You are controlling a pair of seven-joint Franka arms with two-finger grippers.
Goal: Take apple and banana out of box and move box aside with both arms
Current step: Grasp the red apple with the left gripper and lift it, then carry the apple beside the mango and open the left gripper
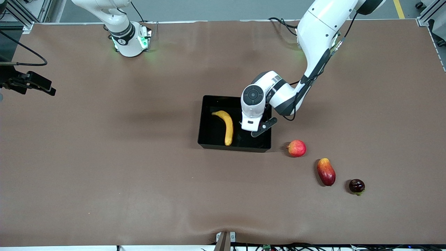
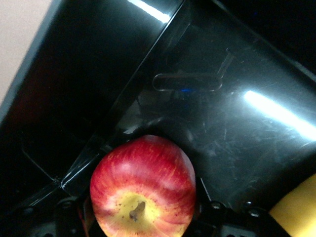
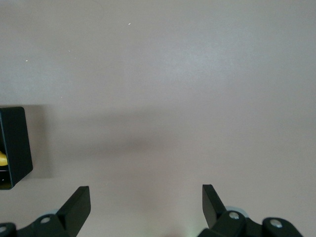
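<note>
The left hand (image 1: 249,134) is down in the box (image 1: 209,139), its fingers either side of the apple (image 2: 143,187) — grip unclear; the banana (image 1: 226,126) lies beside it. The right hand (image 3: 145,202) waits wide over bare worktop (image 3: 173,74).

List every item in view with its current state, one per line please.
apple: in box, between left gripper's fingers
banana: lying in box
box: on table, upright
left gripper: lowered into box
right gripper: open, waiting above bare table
</note>
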